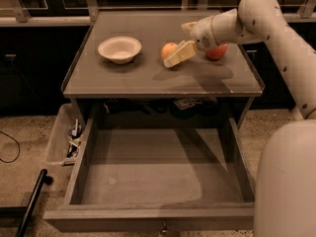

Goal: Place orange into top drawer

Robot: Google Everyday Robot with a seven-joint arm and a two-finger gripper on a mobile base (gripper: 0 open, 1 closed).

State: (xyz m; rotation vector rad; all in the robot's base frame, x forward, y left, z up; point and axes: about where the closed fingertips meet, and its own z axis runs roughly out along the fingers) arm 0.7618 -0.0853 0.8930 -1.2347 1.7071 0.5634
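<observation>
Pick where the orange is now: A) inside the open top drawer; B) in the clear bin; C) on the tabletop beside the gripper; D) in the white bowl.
C: the orange sits on the tabletop with the gripper right beside it, above the open top drawer.

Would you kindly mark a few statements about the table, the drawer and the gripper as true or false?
1. The orange lies on the tabletop. True.
2. The drawer is shut. False: it is pulled wide open below the tabletop.
3. The gripper hangs over the drawer. False: it is over the tabletop, right beside the orange.
4. An apple lies on the tabletop, partly behind the arm. True.
5. The orange sits in the bowl. False: the bowl stands apart from it on the tabletop.
</observation>
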